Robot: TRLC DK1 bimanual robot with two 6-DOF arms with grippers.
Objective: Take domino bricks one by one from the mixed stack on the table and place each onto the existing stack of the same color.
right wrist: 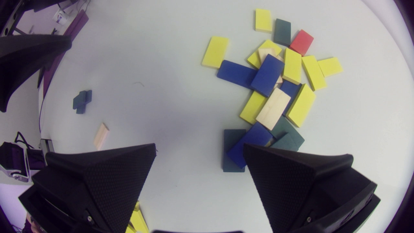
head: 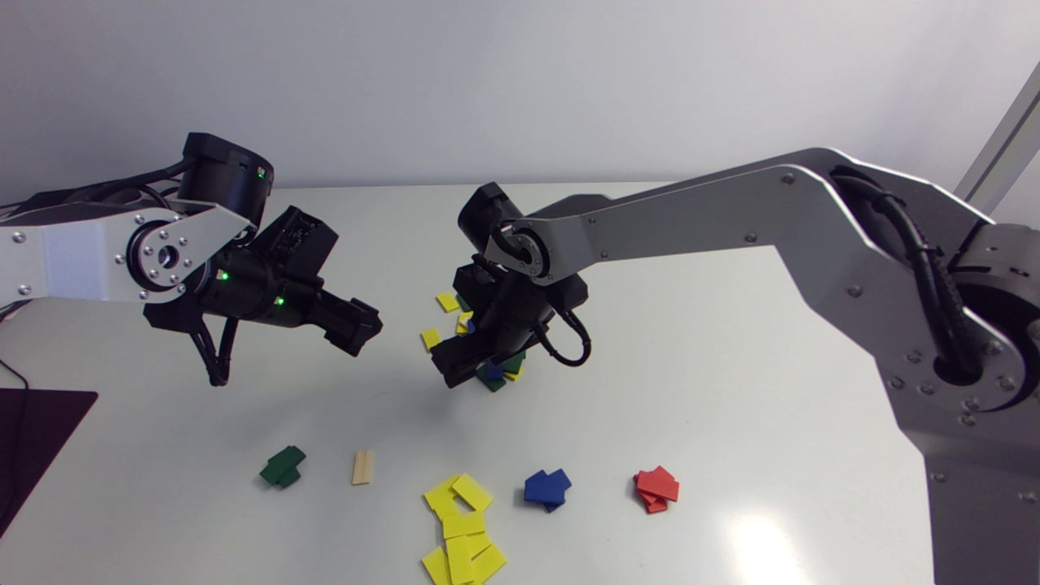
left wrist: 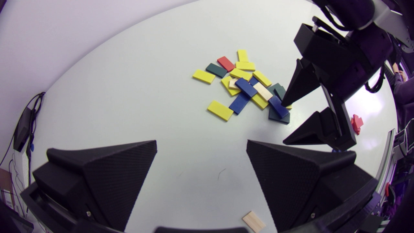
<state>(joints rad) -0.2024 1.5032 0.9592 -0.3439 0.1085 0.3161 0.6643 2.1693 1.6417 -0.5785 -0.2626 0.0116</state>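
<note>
White table [head: 731, 366]: green stack [head: 283, 466], yellow stack [head: 461, 528], blue stack [head: 547, 488] and red stack [head: 656, 489] begun; mixed stack [right wrist: 275, 94] holds many bricks. Right gripper [right wrist: 199, 181] hangs at its edge, spread and empty; left gripper [left wrist: 200, 181], also spread and empty, hangs well to the left of it.

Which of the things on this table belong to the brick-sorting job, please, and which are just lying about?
Job in hand: mixed stack; green stack; wooden brick; yellow stack; blue stack; red stack; right gripper, open at the mixed stack's edge.
Lying about: dark mat at the table's edge.
</note>
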